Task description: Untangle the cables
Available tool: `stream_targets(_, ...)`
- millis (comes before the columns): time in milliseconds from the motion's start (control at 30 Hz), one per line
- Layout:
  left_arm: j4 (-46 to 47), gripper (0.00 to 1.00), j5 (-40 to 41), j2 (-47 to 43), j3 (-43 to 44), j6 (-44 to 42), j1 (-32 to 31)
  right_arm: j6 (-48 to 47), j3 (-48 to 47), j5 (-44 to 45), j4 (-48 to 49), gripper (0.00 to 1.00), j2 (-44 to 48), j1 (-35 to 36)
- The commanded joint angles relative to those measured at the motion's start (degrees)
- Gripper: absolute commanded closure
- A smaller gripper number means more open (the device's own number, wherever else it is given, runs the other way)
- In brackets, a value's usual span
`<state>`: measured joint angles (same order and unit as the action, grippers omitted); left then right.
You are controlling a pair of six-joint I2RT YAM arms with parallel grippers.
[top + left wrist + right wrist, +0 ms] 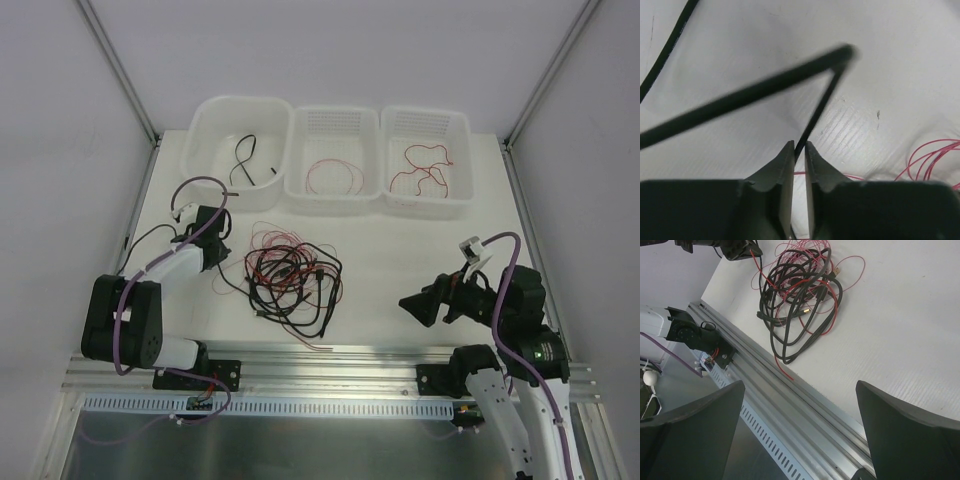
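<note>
**Left arm pinches a black strand at the left edge of the pile**

The tangle (pixel 290 280) sits mid-table (pixel 400 250), between the two arms: black loops wound through red and finer pinkish wire. I see no strand lifted clear of it yet.

The left gripper (pixel 799 146) is down at the pile's left side. Its jaws are drawn almost together, clamped on the black cable (pixel 740 97). In the left wrist view the strand runs out from between the tips, rises, bends sharply and heads off to the left. I judge the hold is placed on an outlying stretch on purpose, since a free run slides out with less snagging than a strand buried in the core. The pinch is right at the very tips, so it may slip if the pull meets resistance.

The right gripper (pixel 800 410) hangs off to the right, well apart from the pile, with its jaws wide and nothing in them. I read this as standby, ready to pin the heap while the left arm draws.

Three bins line the far edge and seem to sort by type:
- The left bin (pixel 230 195) holds a black lead (pixel 243 160).
- The middle bin (pixel 335 203) holds fine red wire (pixel 335 175).
- The right bin (pixel 430 205) holds a thicker red wire (pixel 425 165).

If so, the held strand belongs in the left bin. Most of the job remains.
</note>
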<state>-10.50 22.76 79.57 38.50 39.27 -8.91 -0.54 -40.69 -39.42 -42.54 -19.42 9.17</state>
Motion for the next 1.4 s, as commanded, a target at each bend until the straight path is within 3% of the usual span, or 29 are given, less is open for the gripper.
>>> stream_targets(0, 1.2, 0.92, -1.6, -0.8, 1.5, -0.9, 0.5, 3.1, 1.0, -3.2, 5.4, 0.00, -1.4, 0.9)
stream_targets(67, 1.2, 1.00, -1.6, -1.0, 1.2, -1.4, 0.5, 3.8, 1.0, -3.1, 6.9, 0.00, -1.8, 1.6)
stream_targets(200, 1.2, 1.00, -5.0, -4.2, 0.7, -2.8, 0.4, 6.0, 0.7, -0.8, 9.5, 0.00, -3.0, 4.6)
stream_targets(400, 1.2, 1.00, -10.3, -12.8, 0.3, -6.1, -0.3, 9.7, 0.3, 7.5, 13.9, 0.01, -7.4, 15.6)
stream_targets(567, -0.3, 1.00, -14.8, -21.4, 0.3, -8.6, -2.3, 8.7, -3.9, 20.4, 15.1, 0.00, -18.3, 34.9)
stream_targets(667, -2.2, 1.00, -17.7, -27.0, 0.3, -11.0, -2.7, 5.4, -12.0, 34.4, 12.1, 0.00, -29.0, 45.8)
stream_targets(733, -3.6, 1.00, -19.0, -30.2, 0.4, -12.5, -2.7, 2.6, -18.1, 38.0, 11.4, 0.00, -34.2, 51.1)
stream_targets(833, -4.4, 1.00, -22.6, -37.4, 0.4, -14.9, -2.7, 0.9, -24.5, 39.1, 12.5, 0.01, -43.0, 53.1)
stream_targets(967, -5.8, 1.00, -29.9, -45.6, 0.9, -15.6, -2.7, 0.9, -30.5, 37.4, 14.9, 0.14, -53.3, 53.2)
stream_targets(1200, -8.3, 1.00, -36.9, -51.5, 1.8, -14.0, -2.7, 1.1, -37.4, 35.6, 19.2, 0.18, -69.1, 53.1)
stream_targets(1367, -8.9, 1.00, -40.8, -53.0, 2.5, -11.5, -2.7, 1.4, -40.1, 41.3, 23.0, 0.18, -78.1, 53.1)
